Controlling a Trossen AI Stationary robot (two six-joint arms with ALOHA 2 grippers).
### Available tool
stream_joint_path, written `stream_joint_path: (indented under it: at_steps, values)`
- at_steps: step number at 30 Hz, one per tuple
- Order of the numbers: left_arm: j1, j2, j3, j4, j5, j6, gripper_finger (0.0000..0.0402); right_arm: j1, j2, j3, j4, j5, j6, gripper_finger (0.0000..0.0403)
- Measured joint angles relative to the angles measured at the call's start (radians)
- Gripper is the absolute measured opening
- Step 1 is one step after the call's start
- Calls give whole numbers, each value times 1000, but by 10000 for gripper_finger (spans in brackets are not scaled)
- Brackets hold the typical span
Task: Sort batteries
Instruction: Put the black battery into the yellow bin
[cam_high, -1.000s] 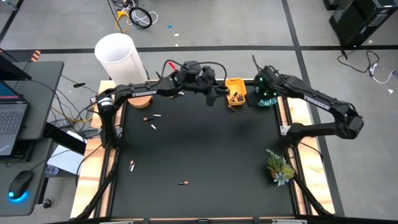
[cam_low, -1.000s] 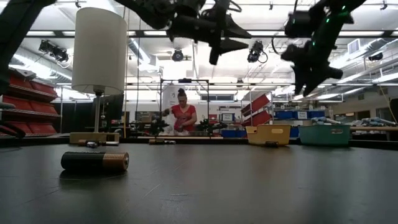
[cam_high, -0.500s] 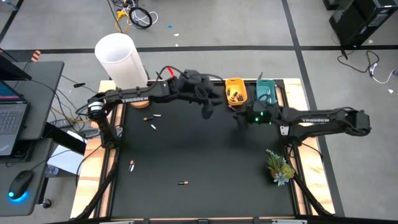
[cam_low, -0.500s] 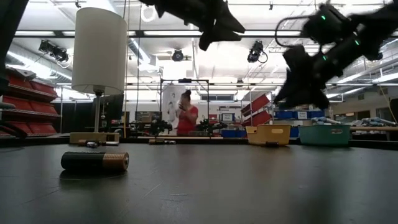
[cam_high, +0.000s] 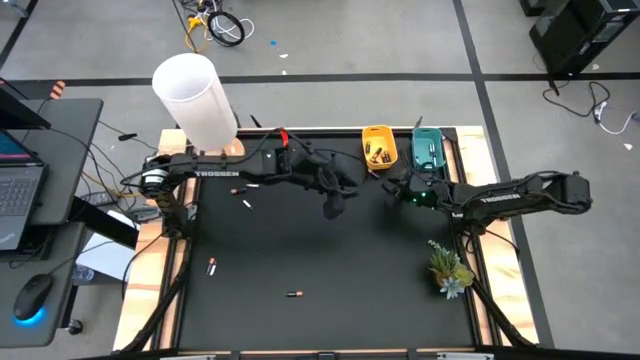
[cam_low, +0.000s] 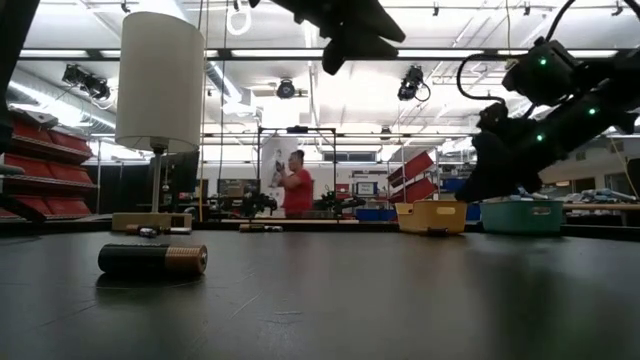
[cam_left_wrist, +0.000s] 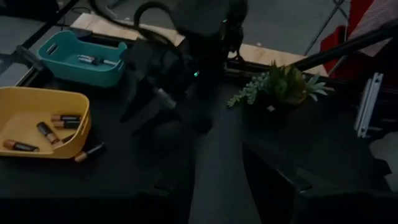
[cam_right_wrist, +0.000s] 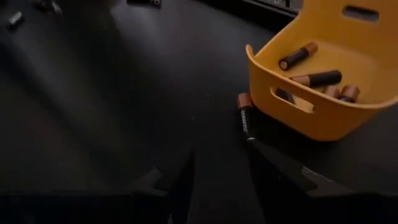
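Right gripper (cam_right_wrist: 217, 163) low, jaws narrowly parted, empty, just short of stray battery (cam_right_wrist: 245, 116) beside yellow tray (cam_right_wrist: 323, 118). Risk: finger nudges battery, rolls away. Left gripper (cam_high: 335, 205) mid-desk, jaw state unclear.

Both arms reach inward — right gripper (cam_right_wrist: 217, 165) fingers parted.

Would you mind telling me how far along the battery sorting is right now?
Partly done: the yellow tray holds several copper-tipped batteries and the teal tray a couple. In hand: the right gripper, open and empty, hovers near a battery lying beside the yellow tray. Left: loose batteries on the mat.
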Motion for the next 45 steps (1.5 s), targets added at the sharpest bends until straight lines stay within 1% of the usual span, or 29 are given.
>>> stream_joint_path:
  at_steps: [2, 7, 11, 13, 17, 20, 21, 23, 27, 32, 38, 45]
  values:
    - [-3, 0, 0, 0, 1, 2, 147, -7, 30, -1, 39, 1, -29, 160]
    - [3, 0, 0, 7, 1, 27, 147, -18, 154, -1, 114, -16, 2, 162]
    - [10, 0, 0, 14, 1, 29, 147, -18, 266, -2, 221, -21, 8, 160]
    - [13, 0, 0, 14, 2, 31, 147, -18, 309, -1, 287, -20, -15, 160]
    - [15, 0, 0, -2, 2, 29, 147, -18, 382, -1, 392, 36, -21, 165]
    - [15, 1, 0, -17, 3, 39, 147, -19, 426, -1, 488, 16, -22, 174]
    - [15, 1, 0, -19, 3, 46, 147, -19, 437, -1, 515, -5, -26, 179]
    - [15, 1, 0, -20, 3, 51, 147, -18, 453, 3, 531, -13, -45, 191]
    - [15, 1, 0, -26, 3, 52, 147, -21, 490, 9, 528, 19, -73, 215]
    - [15, 1, 0, -41, 3, 61, 147, -38, 513, 9, 529, 49, -75, 234]
    - [15, 1, -2, -71, 4, 76, 147, -68, 512, 9, 531, 56, -78, 246]
    - [15, 1, -5, -62, 4, 76, 147, -108, 512, 9, 533, 50, -67, 245]
